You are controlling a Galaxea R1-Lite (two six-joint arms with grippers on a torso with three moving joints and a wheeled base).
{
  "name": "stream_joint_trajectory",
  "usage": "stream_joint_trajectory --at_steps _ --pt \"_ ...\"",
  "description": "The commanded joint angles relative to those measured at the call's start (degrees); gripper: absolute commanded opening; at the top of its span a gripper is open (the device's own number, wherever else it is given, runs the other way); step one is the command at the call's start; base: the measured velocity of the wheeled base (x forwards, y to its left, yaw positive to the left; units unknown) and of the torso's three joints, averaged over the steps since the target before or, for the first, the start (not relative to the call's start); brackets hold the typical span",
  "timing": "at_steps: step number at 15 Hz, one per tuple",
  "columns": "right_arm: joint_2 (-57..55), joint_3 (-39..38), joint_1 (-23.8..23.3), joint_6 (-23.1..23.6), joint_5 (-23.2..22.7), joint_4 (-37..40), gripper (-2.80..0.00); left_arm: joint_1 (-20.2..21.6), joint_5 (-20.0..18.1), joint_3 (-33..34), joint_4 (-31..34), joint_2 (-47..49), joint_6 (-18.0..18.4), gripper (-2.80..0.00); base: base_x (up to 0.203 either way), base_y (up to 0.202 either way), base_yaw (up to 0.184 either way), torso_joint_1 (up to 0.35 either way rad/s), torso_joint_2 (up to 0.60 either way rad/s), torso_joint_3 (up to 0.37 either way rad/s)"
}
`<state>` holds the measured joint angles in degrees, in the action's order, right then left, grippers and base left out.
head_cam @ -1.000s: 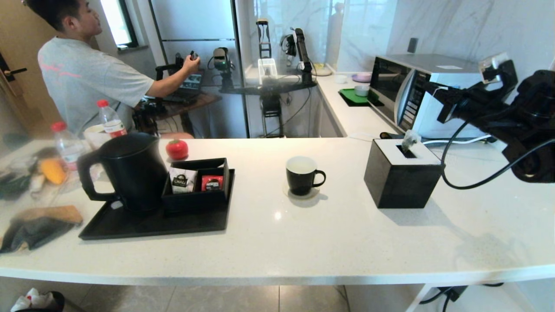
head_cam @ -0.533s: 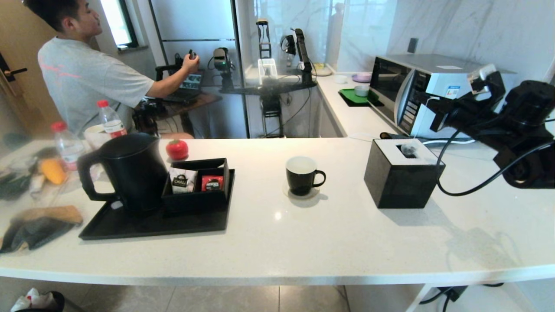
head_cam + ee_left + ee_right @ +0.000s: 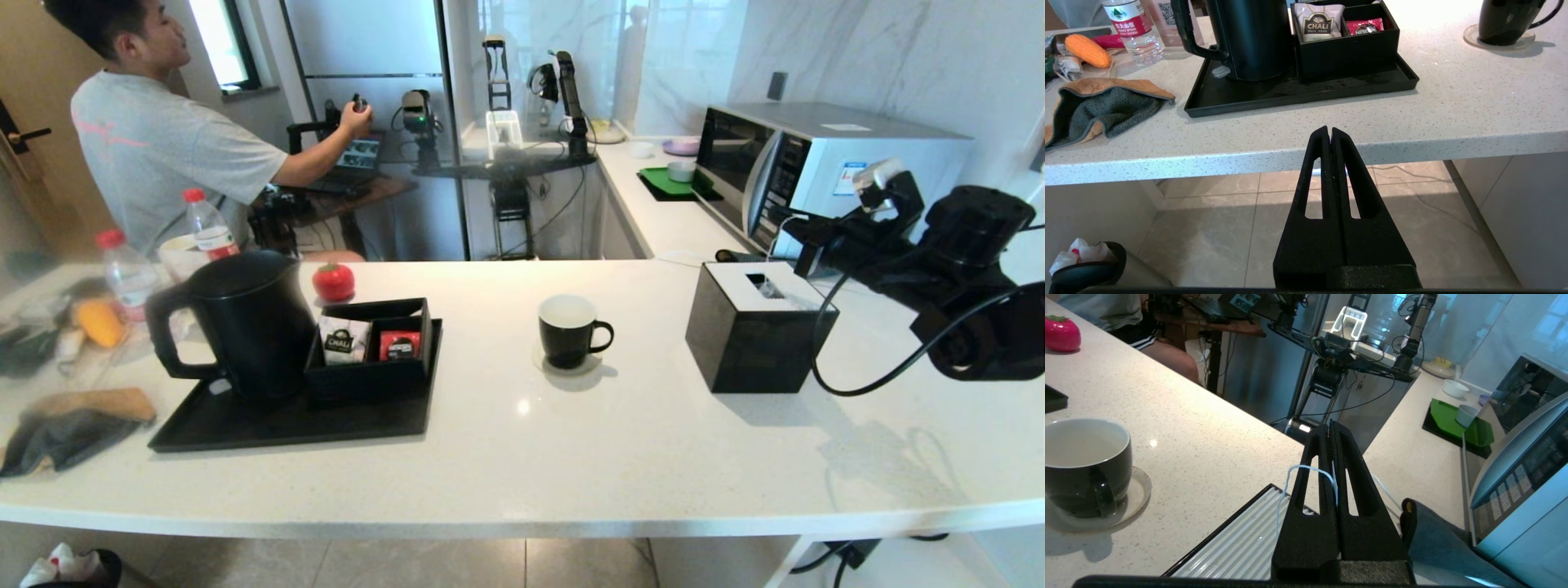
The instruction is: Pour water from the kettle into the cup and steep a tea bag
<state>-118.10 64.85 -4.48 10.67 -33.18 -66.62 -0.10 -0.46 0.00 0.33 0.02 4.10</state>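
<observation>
Kettle (image 3: 245,322) on tray (image 3: 245,425), left of cup (image 3: 569,330).

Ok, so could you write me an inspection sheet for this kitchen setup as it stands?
Surface: pale speckled counter, dry as far as I can see.
Job's things: kettle upright on the black tray; cup on a coaster, apart from it; tea bag string looped above the black box.
Clutter: packets, water bottles, cloth.
Grippers: right pincer shut on the string, over the box; left pincer shut, parked below the counter edge.
Cables: black cable hangs from the right arm beside the box.
Surroundings: microwave; person at a desk behind.
</observation>
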Motion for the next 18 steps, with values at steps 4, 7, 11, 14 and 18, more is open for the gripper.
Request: stream_joint_trajectory --at_steps 4,7,11,14,18 --pt "-1.6 -4.4 1.1 0.1 -0.2 -3.4 -2.8 0.0 0.0 0.0 0.0 0.0 0.0 -2.8 0.0 0.0 0.0 0.0 0.0 0.0" --pt "-2.2 -0.5 1.0 -0.3 -0.2 -2.7 -2.8 0.0 0.0 0.0 0.0 0.0 0.0 -2.8 0.0 0.0 0.0 0.0 0.0 0.0" --pt "-3.4 8.2 1.2 -0.4 -0.3 1.6 -2.8 0.0 0.0 0.0 0.0 0.0 0.0 -2.8 0.0 0.0 0.0 0.0 0.0 0.0" --pt "-3.4 12.8 1.2 -0.4 -0.2 4.7 -2.8 0.0 -0.1 0.0 0.0 0.0 0.0 -2.8 0.0 0.0 0.0 0.0 0.0 0.0" --pt "-3.4 11.9 1.1 -0.4 -0.1 4.0 -2.8 0.0 0.0 0.0 0.0 0.0 0.0 -2.8 0.0 0.0 0.0 0.0 0.0 0.0"
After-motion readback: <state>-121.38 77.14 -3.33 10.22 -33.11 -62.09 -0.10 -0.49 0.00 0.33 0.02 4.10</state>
